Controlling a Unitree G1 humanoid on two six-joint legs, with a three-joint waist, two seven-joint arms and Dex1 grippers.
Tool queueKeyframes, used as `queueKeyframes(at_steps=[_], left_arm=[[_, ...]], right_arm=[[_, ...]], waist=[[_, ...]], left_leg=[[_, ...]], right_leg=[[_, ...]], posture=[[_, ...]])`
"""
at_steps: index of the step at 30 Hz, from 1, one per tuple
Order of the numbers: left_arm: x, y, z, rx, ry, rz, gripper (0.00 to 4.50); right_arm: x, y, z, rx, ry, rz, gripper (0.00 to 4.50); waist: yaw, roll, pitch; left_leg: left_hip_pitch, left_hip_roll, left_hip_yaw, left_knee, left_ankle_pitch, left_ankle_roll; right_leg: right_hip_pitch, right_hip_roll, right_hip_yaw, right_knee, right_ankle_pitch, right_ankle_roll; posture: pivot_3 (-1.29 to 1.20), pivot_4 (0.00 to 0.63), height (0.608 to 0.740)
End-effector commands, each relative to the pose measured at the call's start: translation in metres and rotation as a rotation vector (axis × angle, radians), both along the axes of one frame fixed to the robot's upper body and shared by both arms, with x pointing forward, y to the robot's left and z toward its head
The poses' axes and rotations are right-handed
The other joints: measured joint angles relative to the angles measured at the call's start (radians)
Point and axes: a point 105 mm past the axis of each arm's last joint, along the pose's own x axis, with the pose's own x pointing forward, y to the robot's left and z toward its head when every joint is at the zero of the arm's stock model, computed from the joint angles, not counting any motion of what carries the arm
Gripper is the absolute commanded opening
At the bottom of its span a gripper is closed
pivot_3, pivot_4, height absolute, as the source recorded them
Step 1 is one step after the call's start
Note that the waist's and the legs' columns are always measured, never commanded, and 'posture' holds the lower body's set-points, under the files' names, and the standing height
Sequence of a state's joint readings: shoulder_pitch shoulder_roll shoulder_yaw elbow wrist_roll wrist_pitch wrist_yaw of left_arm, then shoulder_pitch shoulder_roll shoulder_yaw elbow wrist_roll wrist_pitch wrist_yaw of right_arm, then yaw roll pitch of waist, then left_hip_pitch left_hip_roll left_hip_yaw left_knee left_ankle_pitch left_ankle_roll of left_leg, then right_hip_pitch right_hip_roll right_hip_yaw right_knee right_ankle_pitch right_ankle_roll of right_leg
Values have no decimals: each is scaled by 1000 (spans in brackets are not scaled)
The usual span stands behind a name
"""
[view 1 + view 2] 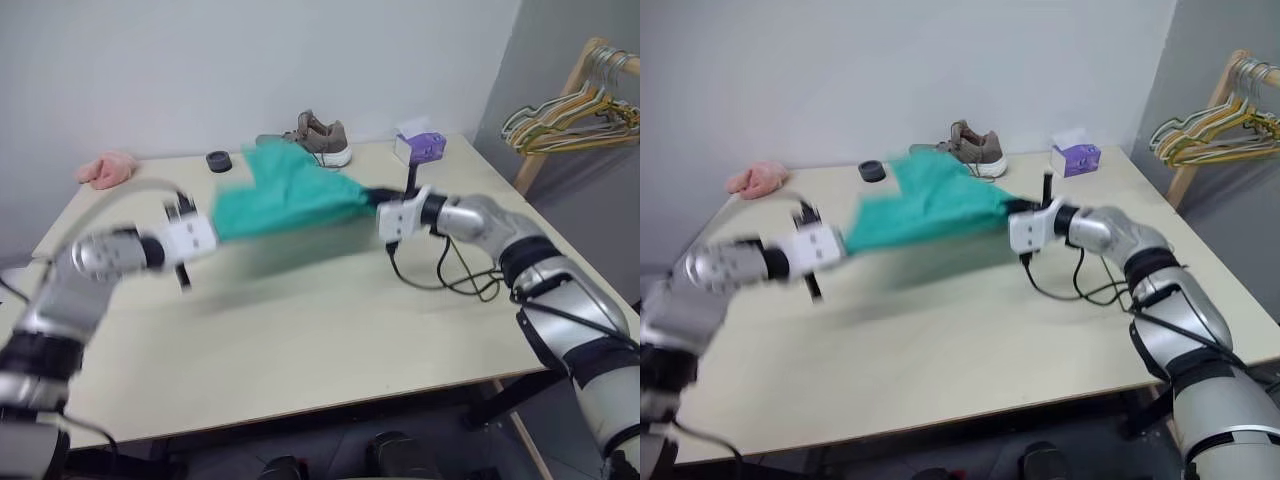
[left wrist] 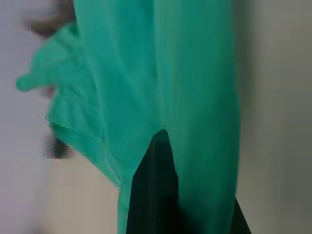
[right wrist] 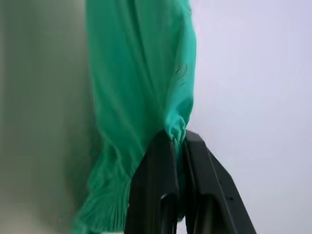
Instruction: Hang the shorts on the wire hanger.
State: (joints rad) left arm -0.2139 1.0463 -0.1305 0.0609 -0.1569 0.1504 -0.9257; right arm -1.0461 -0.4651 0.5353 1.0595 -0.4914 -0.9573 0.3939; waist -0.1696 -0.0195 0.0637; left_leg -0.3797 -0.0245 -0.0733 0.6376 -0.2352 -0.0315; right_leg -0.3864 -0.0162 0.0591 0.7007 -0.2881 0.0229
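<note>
Shorts (image 1: 290, 200) of teal-green cloth are held stretched above the table (image 1: 300, 340) between the two grippers, clear of the tabletop, with a soft shadow cast beneath them. One end of the cloth is pinched by the left gripper (image 1: 210, 232), whose fingers are clamped together on it; in the left wrist view the black fingers (image 2: 153, 190) are seen closed with the fabric draped around and past them. The other end is gripped by the right gripper (image 1: 372, 197), its fingers (image 3: 161, 185) pressed tight on a bunched fold of the cloth, as is shown plainly in the right wrist view. The cloth is seen to spread wider toward the far side of the table, where a peak of it rises in front of a shoe (image 1: 322, 140). The shoe is placed near the far edge, with a small dark round object (image 1: 219, 160) to its left and a purple tissue box (image 1: 420, 147) to its right. A pink fluffy item (image 1: 107, 169) is seen at the far left corner. A black cable (image 1: 450, 275) is looped on the tabletop under the right forearm. A bunch of coloured hangers (image 1: 570, 115) is hung on a wooden rack (image 1: 560, 110) off the right side of the table; a single olive-grey wire hanger cannot be picked out among them
</note>
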Motion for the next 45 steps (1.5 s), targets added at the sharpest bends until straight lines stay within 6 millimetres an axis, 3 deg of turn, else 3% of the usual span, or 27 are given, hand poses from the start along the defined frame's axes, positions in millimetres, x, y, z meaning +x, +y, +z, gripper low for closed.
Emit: queueKeyframes(at_steps=[1,5,10,21,23,26,32,33,35,40,45], left_arm=[[-22,1,23,-59,82,15,12],[-59,-10,9,-90,277,-54,12],[-86,-23,1,-105,418,-138,12],[-98,-41,-11,-139,470,-204,12],[-104,-44,-12,-163,500,-211,0],[-109,-45,-12,-177,527,-215,634],[-119,-46,-12,-175,541,-269,2415],[-119,-48,-9,-192,530,-275,2745],[-113,-51,-1,-242,488,-268,2783],[-69,-66,35,-458,218,-192,2783],[-32,-80,61,-588,65,-126,2783]], right_arm=[[-17,0,6,-11,53,85,0],[-45,-20,-28,-155,274,124,0],[-71,-49,-47,-296,446,115,0],[-108,-61,-63,-375,667,100,0],[-111,-62,-65,-390,677,94,590],[-116,-68,-67,-428,690,87,1429],[-124,-75,-55,-434,733,93,3517],[-125,-74,-50,-390,753,83,3864],[-121,-72,-40,-284,784,43,4463],[-91,-90,-16,47,756,-195,4463],[-64,-132,-4,412,701,-532,4463]], waist=[[6,0,0],[32,1,1],[63,1,1],[82,1,1],[82,2,1],[84,2,1],[83,2,1],[84,2,1],[86,2,1],[94,2,2],[110,1,1]], left_leg=[[-1,0,-2,1,0,0],[2,1,-9,3,0,0],[17,0,-11,0,-1,0],[18,1,-11,-1,-1,-1],[18,1,-10,-1,-1,-1],[18,1,-10,-1,-1,-1],[18,1,-10,-2,-1,-1],[18,1,-10,-2,-1,-1],[18,1,-10,-2,-1,-1],[18,0,-10,-2,-1,-1],[17,0,-10,-2,-1,-1]], right_leg=[[-1,0,-3,0,0,0],[8,0,-13,-3,-1,-1],[27,-1,-16,-10,-7,-2],[28,-1,-16,-12,-8,-2],[28,-1,-16,-12,-8,-2],[28,-1,-16,-12,-8,-2],[28,-1,-17,-12,-8,-2],[28,-1,-17,-13,-8,-2],[28,-1,-17,-13,-8,-2],[29,-2,-17,-14,-8,-2],[30,-1,-17,-19,-5,3]], posture=[[-33,0,740],[-47,0,740],[-54,0,740],[-74,0,740],[-74,0,740],[-74,0,740],[-71,0,740],[-71,0,740],[-71,0,740],[-76,0,740],[-107,0,740]])
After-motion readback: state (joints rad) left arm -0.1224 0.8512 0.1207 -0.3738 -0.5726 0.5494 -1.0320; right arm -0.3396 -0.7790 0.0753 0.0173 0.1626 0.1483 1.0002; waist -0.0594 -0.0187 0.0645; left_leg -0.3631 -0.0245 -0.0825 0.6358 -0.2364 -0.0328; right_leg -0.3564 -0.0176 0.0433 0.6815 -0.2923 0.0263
